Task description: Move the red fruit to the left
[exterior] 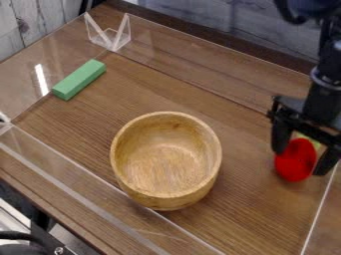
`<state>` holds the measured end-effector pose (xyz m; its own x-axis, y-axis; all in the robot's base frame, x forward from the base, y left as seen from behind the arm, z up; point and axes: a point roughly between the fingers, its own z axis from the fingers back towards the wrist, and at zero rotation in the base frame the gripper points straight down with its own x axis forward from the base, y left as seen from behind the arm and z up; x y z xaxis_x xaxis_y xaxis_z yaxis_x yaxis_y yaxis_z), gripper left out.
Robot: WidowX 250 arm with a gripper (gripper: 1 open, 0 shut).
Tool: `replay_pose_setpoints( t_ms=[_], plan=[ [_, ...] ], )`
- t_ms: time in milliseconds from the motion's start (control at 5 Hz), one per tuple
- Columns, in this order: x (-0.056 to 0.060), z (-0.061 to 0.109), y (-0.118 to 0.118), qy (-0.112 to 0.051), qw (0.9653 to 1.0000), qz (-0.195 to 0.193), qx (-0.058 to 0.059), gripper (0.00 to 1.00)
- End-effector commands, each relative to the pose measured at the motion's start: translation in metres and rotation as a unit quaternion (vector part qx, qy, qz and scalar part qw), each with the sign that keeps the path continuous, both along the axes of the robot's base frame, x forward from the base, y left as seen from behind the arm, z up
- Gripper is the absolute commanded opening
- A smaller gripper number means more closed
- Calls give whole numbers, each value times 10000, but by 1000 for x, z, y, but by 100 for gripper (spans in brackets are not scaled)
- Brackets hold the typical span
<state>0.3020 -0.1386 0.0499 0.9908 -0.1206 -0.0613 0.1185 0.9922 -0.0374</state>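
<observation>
The red fruit (297,159) lies on the wooden table at the right, close to the clear side wall, partly covered by the gripper. My gripper (302,147) hangs straight down over it, open, with one dark finger (278,135) left of the fruit and the other at its right edge. The fingers straddle the fruit's upper part; I cannot tell whether they touch it. The fruit's green top is partly hidden behind the gripper.
A wooden bowl (166,158) stands in the middle, left of the fruit. A green rectangular block (79,79) lies at the far left. Clear acrylic walls (107,32) ring the table (200,90), one just right of the fruit.
</observation>
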Motion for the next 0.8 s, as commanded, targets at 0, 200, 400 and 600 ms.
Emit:
replay_pose_setpoints(
  t_ms=[0, 200, 400, 600],
  plan=[
    [9, 13, 15, -522, 9976, 453, -65, 100],
    [19, 21, -5, -653, 9953, 707, -76, 100],
    [23, 28, -6, -780, 9927, 922, -74, 100],
    [32, 24, 8, -808, 9915, 1021, -52, 100]
  ],
)
